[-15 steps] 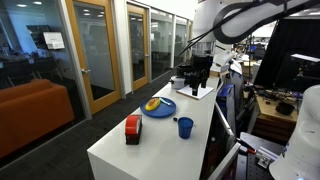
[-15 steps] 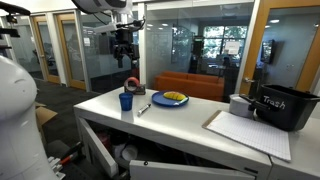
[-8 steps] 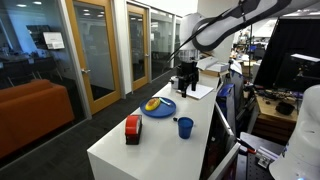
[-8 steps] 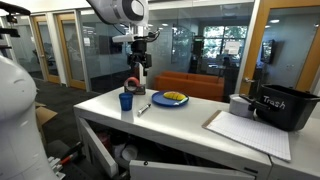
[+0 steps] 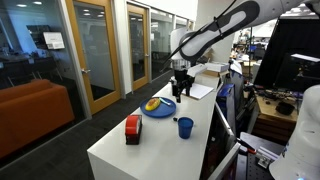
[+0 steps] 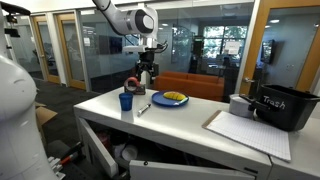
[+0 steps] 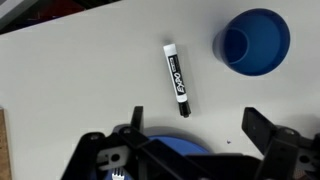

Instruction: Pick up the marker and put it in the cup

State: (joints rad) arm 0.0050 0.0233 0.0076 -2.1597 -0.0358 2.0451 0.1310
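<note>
The marker (image 7: 177, 79), a slim white pen with a black label, lies flat on the white table, just left of the small blue cup (image 7: 252, 41) in the wrist view. The marker (image 6: 144, 107) also shows in an exterior view, right of the cup (image 6: 126, 101). The cup (image 5: 185, 127) stands upright and empty. My gripper (image 7: 195, 125) is open and empty, hanging above the table with its fingers below the marker in the wrist view. In both exterior views the gripper (image 5: 182, 89) (image 6: 145, 78) hovers near the blue plate.
A round blue plate (image 5: 159, 109) holds a yellow-and-red item (image 6: 175, 97). A red-and-black box (image 5: 132, 128) stands near the table's end. A black container marked Trash (image 6: 279, 107) and white paper (image 6: 250, 132) lie at the other end. Glass walls stand behind.
The arm has swung down and along the table towards the plate and cup. The marker, cup and plate have not moved.
</note>
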